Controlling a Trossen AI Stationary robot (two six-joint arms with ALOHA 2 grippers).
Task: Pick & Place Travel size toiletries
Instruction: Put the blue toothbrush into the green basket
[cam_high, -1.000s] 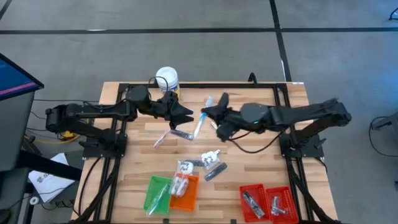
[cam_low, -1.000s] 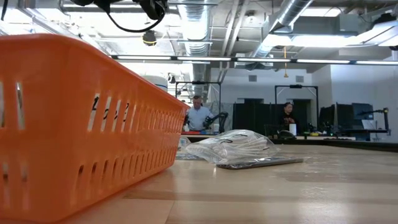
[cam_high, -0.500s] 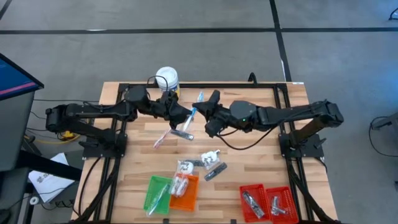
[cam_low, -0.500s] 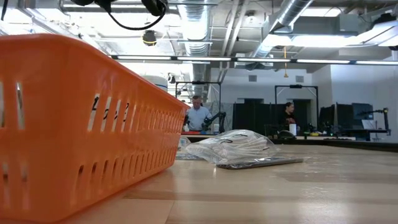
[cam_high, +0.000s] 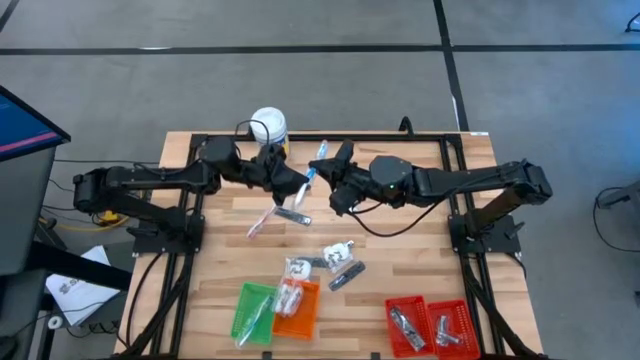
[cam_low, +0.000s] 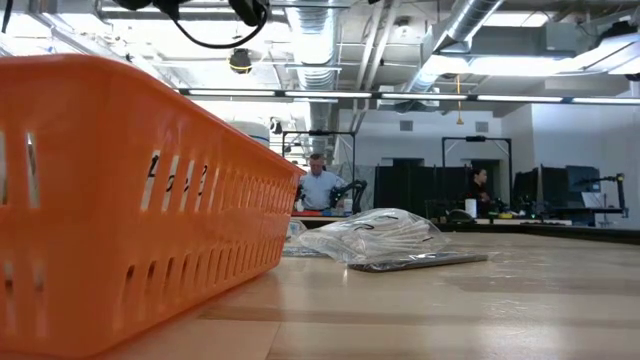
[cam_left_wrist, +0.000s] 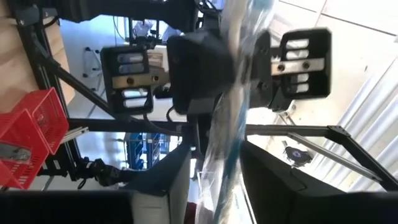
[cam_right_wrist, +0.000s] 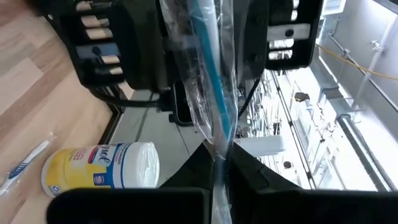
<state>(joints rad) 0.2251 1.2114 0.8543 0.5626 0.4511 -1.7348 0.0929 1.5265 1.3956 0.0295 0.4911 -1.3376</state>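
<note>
A thin clear-wrapped, blue-tinted stick (cam_high: 316, 163) hangs in the air over the far middle of the table, between my two grippers. My right gripper (cam_high: 328, 180) is shut on it. My left gripper (cam_high: 302, 185) faces the right one, open. Its two fingers (cam_left_wrist: 171, 180) stand on either side of the stick's wrap (cam_left_wrist: 221, 155); whether they touch it cannot be told. On the table lie a pink stick (cam_high: 262, 222), a dark tube (cam_high: 293, 215) and white packets (cam_high: 340, 255). My right gripper pinches the wrapped stick (cam_right_wrist: 217, 146) between its two fingers, which come level from the table's right. The stick runs on past the fingertips toward the left gripper. It is lifted clear of the table.
A white-lidded tub with a yellow label (cam_high: 268, 125) stands at the far edge behind the left gripper. A green tray (cam_high: 250, 312) and an orange tray (cam_high: 298, 308) sit at the near edge, and two red trays (cam_high: 428, 325) at the near right. The orange tray (cam_low: 120, 180) fills the left of the low view.
My right gripper has carried the blue-tinted stick toward the table's left and slightly toward the far edge, up to the left gripper. The stick's free end now lies between the left fingers. The left arm has stayed in place.
</note>
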